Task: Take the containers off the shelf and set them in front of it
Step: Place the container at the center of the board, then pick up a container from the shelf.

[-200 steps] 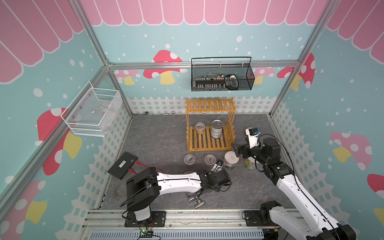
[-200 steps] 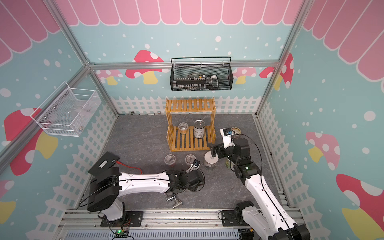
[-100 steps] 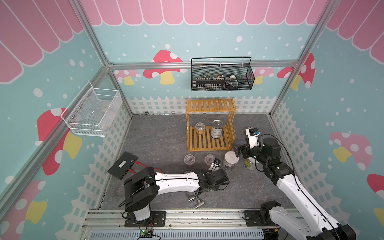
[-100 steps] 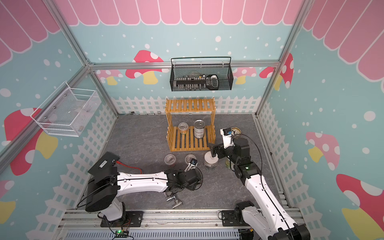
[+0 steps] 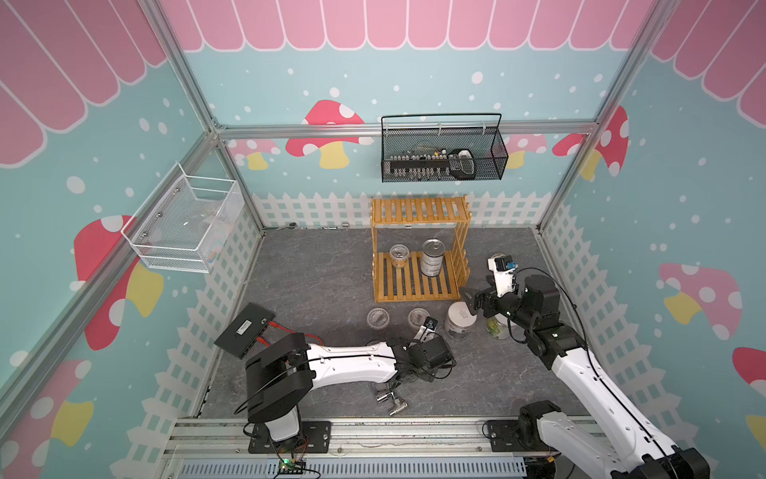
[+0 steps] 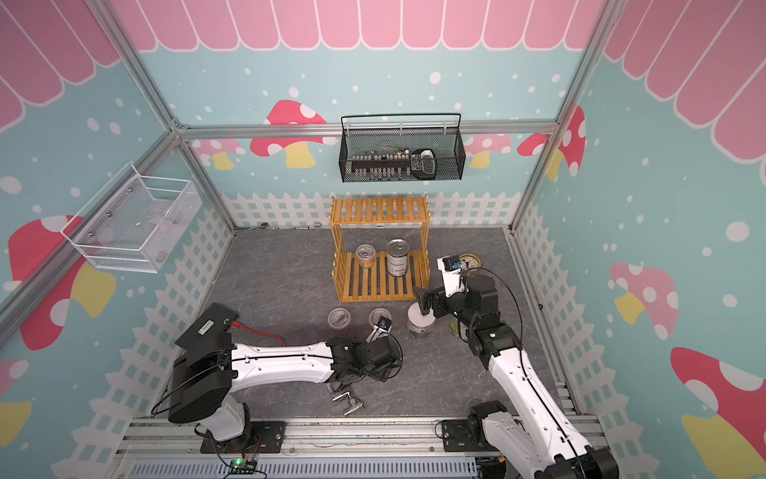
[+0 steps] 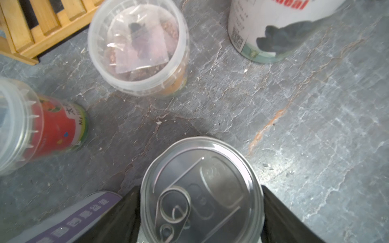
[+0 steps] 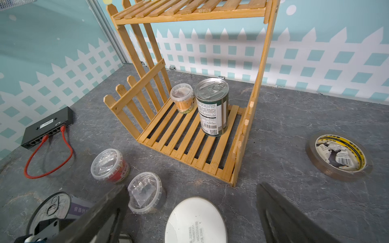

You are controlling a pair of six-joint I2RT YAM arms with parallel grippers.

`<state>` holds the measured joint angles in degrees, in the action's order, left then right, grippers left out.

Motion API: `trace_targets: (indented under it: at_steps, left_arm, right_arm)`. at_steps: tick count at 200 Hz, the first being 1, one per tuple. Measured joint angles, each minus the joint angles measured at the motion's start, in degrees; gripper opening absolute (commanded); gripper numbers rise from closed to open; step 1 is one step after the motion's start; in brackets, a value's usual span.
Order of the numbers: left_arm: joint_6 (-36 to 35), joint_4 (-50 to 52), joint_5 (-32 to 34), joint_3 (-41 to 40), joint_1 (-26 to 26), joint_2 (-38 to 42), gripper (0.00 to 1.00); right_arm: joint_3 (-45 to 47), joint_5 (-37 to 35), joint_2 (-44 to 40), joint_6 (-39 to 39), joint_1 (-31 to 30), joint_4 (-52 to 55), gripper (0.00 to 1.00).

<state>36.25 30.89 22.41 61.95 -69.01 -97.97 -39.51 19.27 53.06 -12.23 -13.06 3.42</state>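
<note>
The left gripper [image 7: 200, 195] straddles a silver pull-tab tin [image 7: 202, 168] in front of the shelf [image 8: 189, 17]. Whether it presses the tin's wall or is free of it I cannot tell, so it should spread fully and rise straight up, away from the clear tub [image 7: 139, 46] nearby. The right gripper [image 8: 192, 187] hangs wide apart above a white-lidded jar [image 8: 195, 223], not touching it. The tin's base is hidden beneath its lid, and the tin is out of sight in both top views, so its footing is unconfirmed.

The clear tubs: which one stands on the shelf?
The tub beside the tall tin, on the shelf's lower tier; the other two stand on the floor in front.
</note>
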Motion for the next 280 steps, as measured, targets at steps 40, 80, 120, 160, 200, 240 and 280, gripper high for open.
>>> trace_targets:
  at_steps: [40, 80, 120, 160, 200, 240, 280]
  left_arm:
    - [-0.5, 1.0, -0.3, -0.2, 0.0, 2.8, 0.99]
    - [-1.6, 1.0, -0.9, -0.2, 1.5, 6.7, 0.99]
    - [-4.1, -0.4, -2.7, -0.6, 6.7, 14.1, 0.99]
    - [-6.6, -5.4, -7.3, -4.4, 16.4, 23.1, 0.99]
    - [-8.3, -8.2, -10.5, -6.6, 24.6, 25.7, 0.99]
    - [-9.1, -10.7, -12.5, -9.0, 29.3, 28.5, 0.99]
    - [-9.6, -12.6, -15.3, -10.6, 32.7, 30.2, 0.99]
  right_arm:
    - [0.0, 3.5, 0.4, 0.0, 0.0, -0.1, 0.99]
    - [0.0, 6.1, 1.1, -0.1, -0.1, -1.1, 0.98]
    - [-0.1, 6.1, 3.7, -1.0, -2.9, -2.6, 0.96]
    - [-3.0, -1.7, 9.3, -3.3, -11.3, -4.0, 0.95]
    - [-10.4, -14.3, 19.6, -8.9, -16.7, -4.0, 0.95]
    - [-18.6, -22.8, 30.4, -13.6, -16.8, -3.5, 0.94]
    - [-24.9, -28.8, 38.7, -15.9, -17.1, -2.3, 0.95]
